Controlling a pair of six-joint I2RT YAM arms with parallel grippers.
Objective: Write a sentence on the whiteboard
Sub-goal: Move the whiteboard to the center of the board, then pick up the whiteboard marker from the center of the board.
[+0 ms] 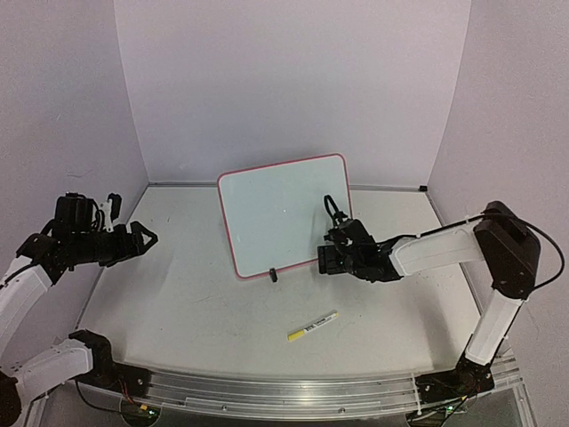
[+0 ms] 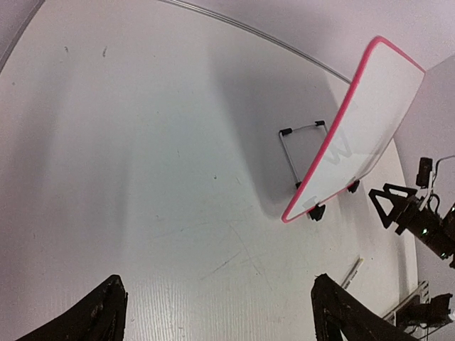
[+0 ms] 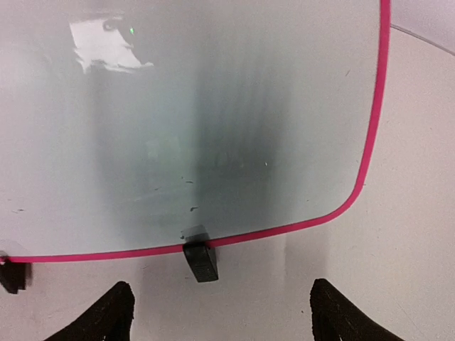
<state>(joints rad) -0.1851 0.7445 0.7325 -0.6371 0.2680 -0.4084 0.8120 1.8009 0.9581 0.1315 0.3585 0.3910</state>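
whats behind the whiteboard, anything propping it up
Behind the whiteboard, the left wrist view shows a thin wire stand with black-capped corners resting on the table. Where the wire joins the board is hidden by the board.

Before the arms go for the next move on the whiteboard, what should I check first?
The whiteboard stands propped on its feet: ok.
Its face is free of writing: ok, none visible.
The yellow marker is held: not ok, it lies on the table.
The left gripper is open and empty: ok.
The right gripper is open and empty: ok.
Marker cap off: cannot tell.
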